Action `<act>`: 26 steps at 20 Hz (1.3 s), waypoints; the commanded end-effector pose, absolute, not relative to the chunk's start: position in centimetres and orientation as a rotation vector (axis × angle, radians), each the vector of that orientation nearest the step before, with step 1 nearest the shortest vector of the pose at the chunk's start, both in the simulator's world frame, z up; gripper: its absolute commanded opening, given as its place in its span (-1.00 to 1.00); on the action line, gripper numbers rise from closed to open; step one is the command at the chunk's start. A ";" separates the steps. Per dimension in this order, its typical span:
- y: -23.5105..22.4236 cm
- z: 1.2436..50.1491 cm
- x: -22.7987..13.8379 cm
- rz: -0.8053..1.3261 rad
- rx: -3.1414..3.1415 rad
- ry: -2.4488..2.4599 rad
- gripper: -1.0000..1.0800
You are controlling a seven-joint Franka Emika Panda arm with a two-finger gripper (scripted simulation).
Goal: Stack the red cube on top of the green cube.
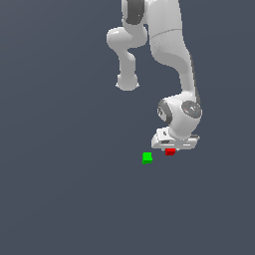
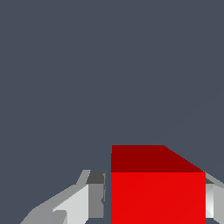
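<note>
My tool is hard to read in the exterior view: the fingers are tucked under the white hand, and only a sliver of the red cube pokes out below it. Whether that cube rests on the table or hangs just above it, I can't tell. The wrist view is clearer but cropped: the red cube runs off the frame edge, and one finger sits just beside one of its faces with a thin dark gap, while the other finger shows pressed up against the opposite face. So the tool is nearly closed around the red cube, but a firm grip I can't confirm.

The cube is plain bright red, one face lit, the other darker. It sits square between the fingers, no long axis.

The green cube sits on the table near the red one, toward the exterior view's left, not touching.
</note>
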State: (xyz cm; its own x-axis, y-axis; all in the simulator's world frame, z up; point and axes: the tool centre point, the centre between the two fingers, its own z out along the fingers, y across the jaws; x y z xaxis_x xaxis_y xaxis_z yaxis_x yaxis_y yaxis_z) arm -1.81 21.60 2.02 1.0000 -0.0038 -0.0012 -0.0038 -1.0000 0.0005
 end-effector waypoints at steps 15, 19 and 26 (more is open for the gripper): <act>21.6 2.7 -1.8 -0.001 3.141 -0.006 -1.00; 21.6 4.5 -1.9 -0.001 3.141 -0.006 -1.00; 21.6 9.3 -1.9 -0.001 3.141 -0.006 -1.00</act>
